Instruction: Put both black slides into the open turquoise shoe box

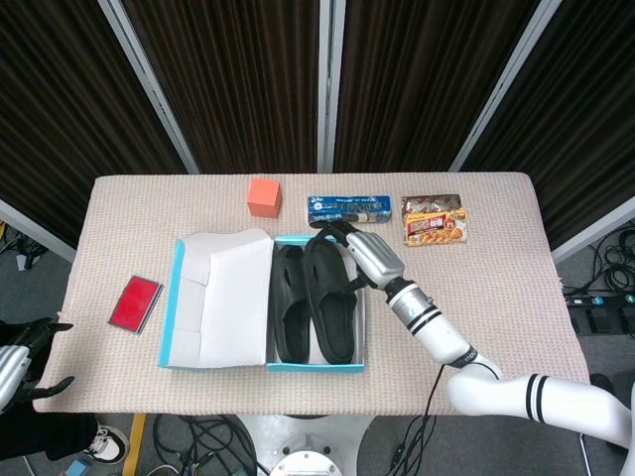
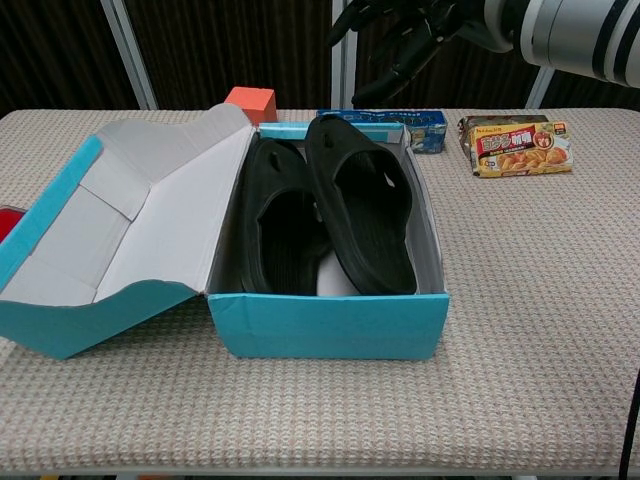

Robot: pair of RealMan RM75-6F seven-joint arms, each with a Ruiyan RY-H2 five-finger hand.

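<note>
Two black slides lie side by side inside the turquoise shoe box [image 2: 330, 325], the left slide [image 2: 280, 225] partly tucked under the right slide [image 2: 365, 215], which leans against the box's right wall. Its lid [image 2: 110, 235] hangs open to the left on the tabletop [image 2: 540, 300]. Raised above the box's far end, the right hand [image 2: 400, 30] holds nothing, fingers spread apart. At the head view's bottom-left edge, the left hand [image 1: 30, 362] shows with its dark fingers apart and empty.
</note>
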